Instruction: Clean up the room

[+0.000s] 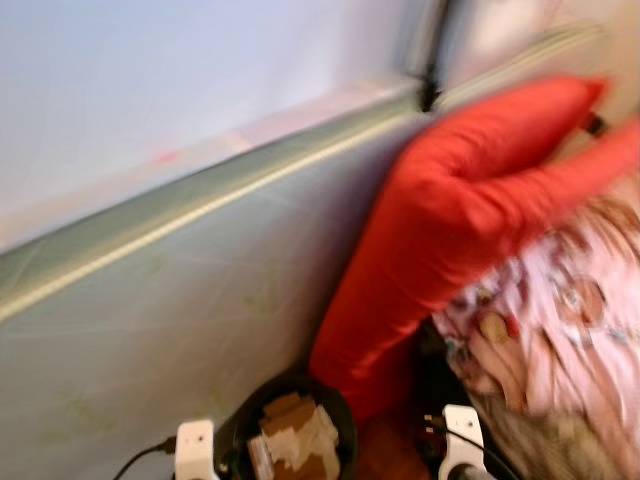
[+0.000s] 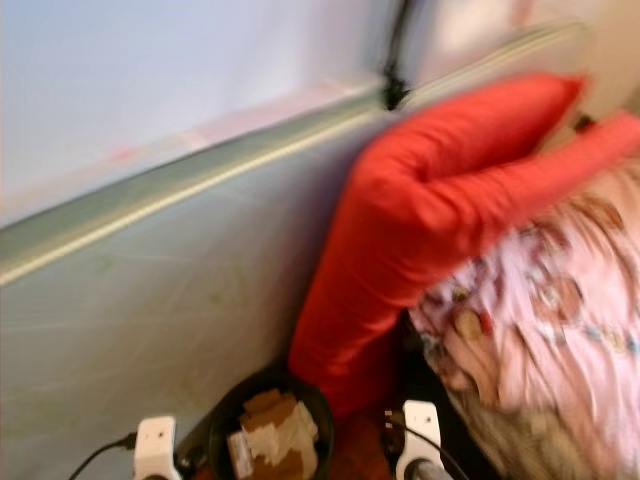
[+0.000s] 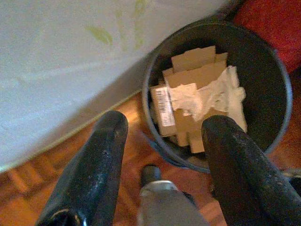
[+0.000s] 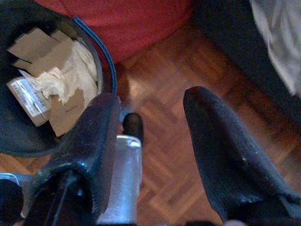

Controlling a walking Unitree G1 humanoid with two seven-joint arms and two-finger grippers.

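Note:
A black round bin (image 1: pixel 338 408) stands on the wood floor, against the foot of a pale green mattress. It holds cardboard pieces (image 3: pixel 197 70) and crumpled white paper (image 3: pixel 211 94). My left gripper (image 3: pixel 164 127) hangs open just above the bin's near rim, nothing between its fingers. Beside the bin, over bare parquet, my right gripper (image 4: pixel 150 99) is open and empty, the bin (image 4: pixel 106 61) at its side. A red cushion (image 1: pixel 450 220) leans against the mattress behind the bin.
The pale green mattress (image 1: pixel 180 290) stands on edge along a white wall (image 1: pixel 180 70). A pink patterned blanket (image 1: pixel 560 320) lies heaped at the right, under the cushion. Parquet floor (image 4: pixel 169 155) shows between bin and blanket. The head views are blurred.

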